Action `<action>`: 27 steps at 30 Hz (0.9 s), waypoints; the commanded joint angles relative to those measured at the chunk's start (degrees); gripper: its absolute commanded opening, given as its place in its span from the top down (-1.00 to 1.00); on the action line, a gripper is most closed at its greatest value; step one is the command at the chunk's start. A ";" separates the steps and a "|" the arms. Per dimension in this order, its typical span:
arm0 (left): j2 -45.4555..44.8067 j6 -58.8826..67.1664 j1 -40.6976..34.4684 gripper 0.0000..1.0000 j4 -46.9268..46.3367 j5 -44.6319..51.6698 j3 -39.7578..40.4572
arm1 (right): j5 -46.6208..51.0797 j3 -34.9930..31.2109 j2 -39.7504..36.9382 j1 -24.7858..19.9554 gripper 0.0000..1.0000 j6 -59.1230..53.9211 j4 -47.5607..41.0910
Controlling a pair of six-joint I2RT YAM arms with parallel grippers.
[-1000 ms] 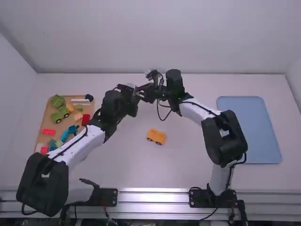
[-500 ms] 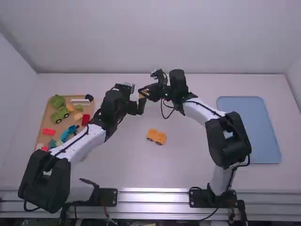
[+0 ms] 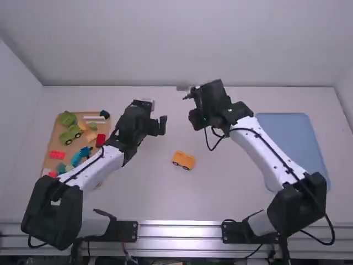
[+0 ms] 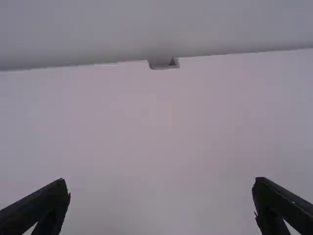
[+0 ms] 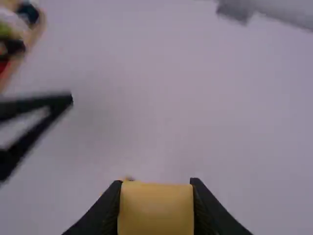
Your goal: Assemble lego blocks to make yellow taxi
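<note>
- Right gripper (image 3: 194,120): closed on the yellow block (image 5: 156,210), held between its fingertips.
- Left gripper (image 3: 160,126): spread wide.
- Yellow car (image 3: 183,160): on the table (image 3: 149,193), apart from both grippers.

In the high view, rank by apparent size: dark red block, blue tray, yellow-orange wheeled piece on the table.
1. Blue tray, partly behind the right arm
2. Yellow-orange wheeled piece
3. Dark red block
</note>
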 commanded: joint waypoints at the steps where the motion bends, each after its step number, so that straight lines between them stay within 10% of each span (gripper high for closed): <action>1: -2.01 4.11 -0.07 -0.99 0.76 -0.87 0.90 | 4.59 0.63 0.24 0.96 0.79 -0.96 -4.52; 10: -3.10 5.16 0.07 -0.98 3.45 -6.12 0.90 | 9.22 -3.32 5.31 1.22 0.86 18.43 -19.21; 27: -3.08 5.14 0.42 -0.98 2.49 -6.88 0.81 | -0.98 -27.19 8.13 -10.34 0.85 36.39 7.63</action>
